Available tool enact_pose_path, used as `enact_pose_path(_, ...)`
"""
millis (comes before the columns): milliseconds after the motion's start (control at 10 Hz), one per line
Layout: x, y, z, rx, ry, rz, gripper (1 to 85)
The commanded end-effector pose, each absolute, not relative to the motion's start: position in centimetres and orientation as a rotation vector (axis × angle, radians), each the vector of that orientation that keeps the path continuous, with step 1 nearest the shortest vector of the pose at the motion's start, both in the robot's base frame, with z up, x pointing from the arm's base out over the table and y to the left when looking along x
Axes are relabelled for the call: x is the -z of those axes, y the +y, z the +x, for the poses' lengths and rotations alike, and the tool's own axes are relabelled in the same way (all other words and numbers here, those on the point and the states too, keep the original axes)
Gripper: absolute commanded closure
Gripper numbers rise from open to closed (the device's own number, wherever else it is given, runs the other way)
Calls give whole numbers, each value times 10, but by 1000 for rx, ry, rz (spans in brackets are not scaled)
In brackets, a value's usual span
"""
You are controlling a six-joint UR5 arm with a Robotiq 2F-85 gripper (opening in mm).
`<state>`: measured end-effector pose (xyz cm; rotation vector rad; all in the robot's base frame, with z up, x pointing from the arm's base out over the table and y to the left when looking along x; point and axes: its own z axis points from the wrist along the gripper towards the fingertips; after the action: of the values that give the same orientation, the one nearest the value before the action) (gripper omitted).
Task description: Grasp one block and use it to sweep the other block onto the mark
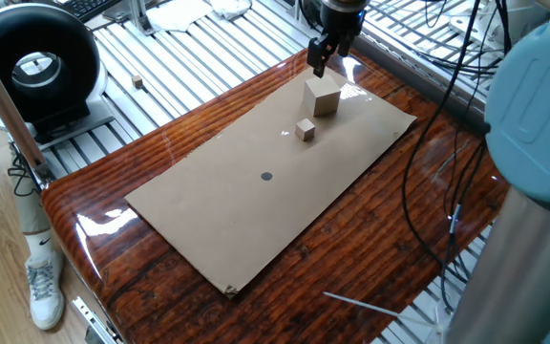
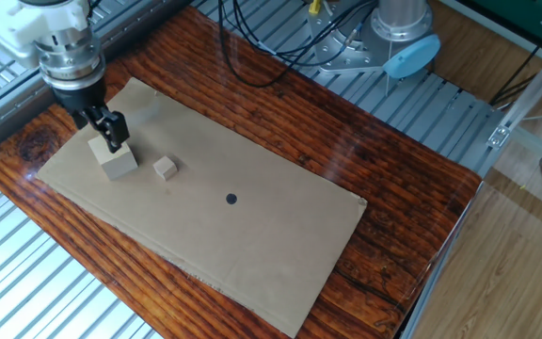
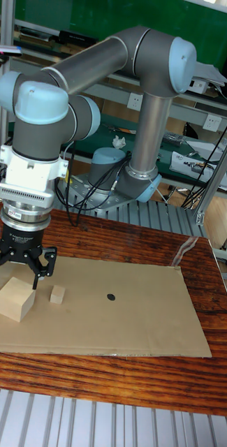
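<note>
Reading left to right across the tall fixed view, you find the items below.

Hand (image 3: pixel 15 276): you see it pointing down above the large block, its two dark fingers (image 3: pixel 38 274) spread apart and released, gripping nothing. In the other fixed view the hand (image 2: pixel 104 129) hangs just over the block's far top edge; whether a fingertip touches the wood cannot be told. In one fixed view the hand (image 1: pixel 320 57) sits at the far end of the cardboard.

Large block (image 3: pixel 15 298): a plain light-tan wooden cube resting flat on the cardboard, directly below the spread fingers. You also see it at (image 2: pixel 117 159) and (image 1: pixel 322 96). It is not lifted.

Small block (image 3: pixel 57 294): a smaller tan cube of the same wood, just beside the large block on the side toward the mark, apart from it with a narrow gap. See also (image 2: pixel 165 168) and (image 1: pixel 305 129). It lies on the cardboard, off the mark.

Mark (image 3: pixel 111 297): a small round dark dot drawn flat on the cardboard, well apart from both blocks. See also (image 2: pixel 231 199) and (image 1: pixel 266 176). Nothing covers it.

Cardboard sheet (image 3: pixel 148 314): a brown rectangle lying flat on the worktop, carrying both blocks and the mark.

Worktop (image 3: pixel 197 377): glossy reddish-brown wood, visible around every edge of the sheet.

Arm (image 3: pixel 92 63): grey tubes with pale blue joint caps, arching from its base behind the worktop to the hand.
</note>
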<state>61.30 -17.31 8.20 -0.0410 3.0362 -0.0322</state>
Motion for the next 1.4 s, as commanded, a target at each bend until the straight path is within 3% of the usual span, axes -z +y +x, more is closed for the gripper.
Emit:
enact_pose_path(0,-75,-163,612,-59,3050,77,87)
enact_pose_path(1300,-42,-166,611,-88,3038,9,70)
